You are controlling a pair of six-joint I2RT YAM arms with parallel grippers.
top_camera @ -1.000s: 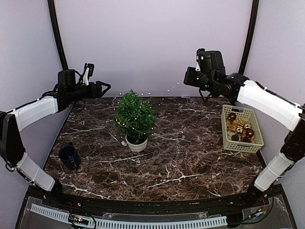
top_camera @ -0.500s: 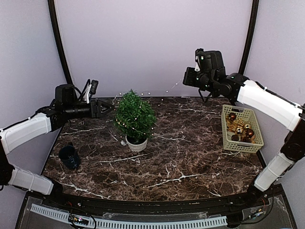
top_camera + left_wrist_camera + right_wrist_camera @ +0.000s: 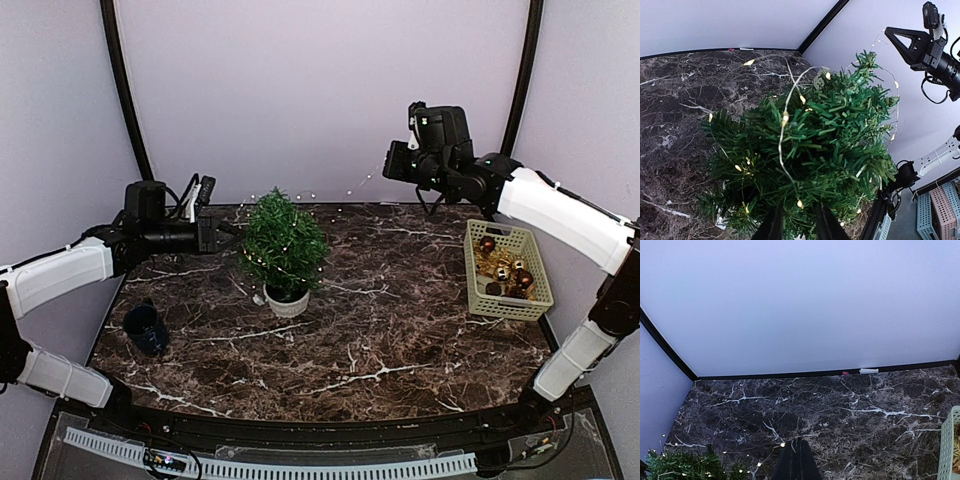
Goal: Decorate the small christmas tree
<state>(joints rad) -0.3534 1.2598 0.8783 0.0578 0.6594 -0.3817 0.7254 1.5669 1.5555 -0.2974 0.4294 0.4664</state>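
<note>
1. Small dark-green conical artificial christmas tree stands upright in its round white pot, left of centre on the dark brown marble-pattern table.
2. Thin wire string of small warm-white lights is draped over the branches. One end lifts off the treetop and runs up and right through the air.
3. Left gripper is level with the tree's left side, tips at the branches. In the left wrist view, its jaws are a little apart with foliage between the tips. Cannot tell if it grips anything.
4. Right gripper is raised above the far edge of the table, right of the tree. Its jaws are pressed together, and the light wire ends at its tips.
5. Beige slotted plastic basket is at the right edge of the table, with brown and gold baubles inside.
6. Dark blue mug is near the left edge, well apart from the tree.
</note>
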